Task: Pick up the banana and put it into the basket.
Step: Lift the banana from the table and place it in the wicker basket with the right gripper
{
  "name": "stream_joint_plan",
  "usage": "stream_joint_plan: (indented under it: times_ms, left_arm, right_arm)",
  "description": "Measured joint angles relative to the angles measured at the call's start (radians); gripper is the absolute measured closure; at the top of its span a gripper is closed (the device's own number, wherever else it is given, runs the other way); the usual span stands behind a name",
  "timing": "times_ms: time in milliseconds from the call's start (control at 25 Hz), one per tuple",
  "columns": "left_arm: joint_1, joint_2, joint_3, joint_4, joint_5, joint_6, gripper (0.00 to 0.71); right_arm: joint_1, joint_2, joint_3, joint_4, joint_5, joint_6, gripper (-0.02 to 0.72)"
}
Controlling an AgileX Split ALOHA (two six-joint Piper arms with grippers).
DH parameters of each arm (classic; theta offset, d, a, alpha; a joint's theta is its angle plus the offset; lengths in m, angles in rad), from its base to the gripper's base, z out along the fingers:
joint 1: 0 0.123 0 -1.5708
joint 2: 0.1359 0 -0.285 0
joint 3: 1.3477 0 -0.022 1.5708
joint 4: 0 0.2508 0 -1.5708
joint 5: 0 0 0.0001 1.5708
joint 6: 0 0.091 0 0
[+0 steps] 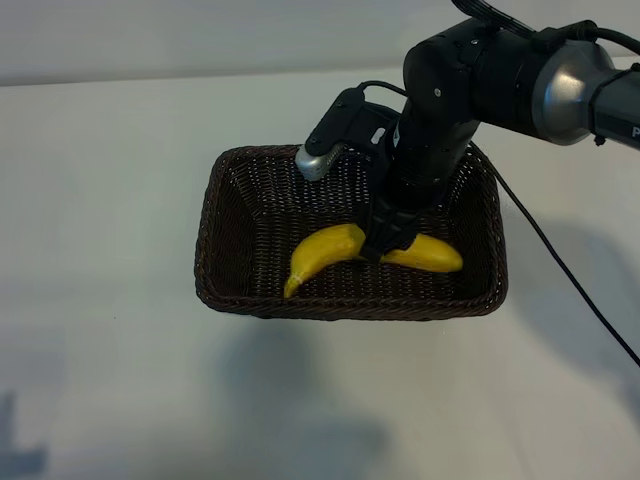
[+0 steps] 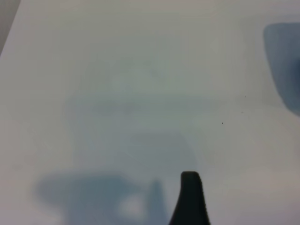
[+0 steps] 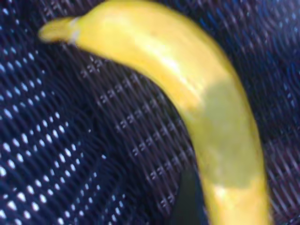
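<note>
We see the banana lying on the floor of the basket, toward the side of it nearest the exterior camera, its tapered stem end pointing to that view's left and its blunt end to the right. The basket sits on the white bench, with the right arm reaching into it steeply from above. The right tool straddles the middle of the banana, hiding that stretch of the fruit from the exterior camera; dark fingers stand against the peel, but we cannot tell whether they clamp the banana or stand apart from it. From the right wrist, the banana fills the view against the dark weave of the basket, and 1 dark finger shows just beside the peel. A black cable trails from the right arm across the bench past the basket's right side. The left arm does not show in the exterior view; its wrist camera looks over bare bench with soft shadows, and only 1 dark finger of the left tool is visible, standing apart from its partner.
</note>
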Motion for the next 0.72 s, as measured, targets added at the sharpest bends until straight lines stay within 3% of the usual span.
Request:
stream_joint_plan:
  times_ms: [160, 360, 720]
  left_arm:
    - [0.0, 0.0, 0.0, 0.0, 0.0, 0.004, 0.121]
    - [0.0, 0.0, 0.0, 0.0, 0.0, 0.003, 0.121]
    - [0.0, 0.0, 0.0, 0.0, 0.0, 0.003, 0.121]
  right_arm:
    - [0.0, -0.003, -0.051, -0.032, 0.098, 0.052, 0.122]
    - [0.0, -0.011, -0.197, -0.059, 0.214, 0.069, 0.125]
    - [-0.053, -0.016, -0.269, -0.085, 0.217, 0.15, 0.128]
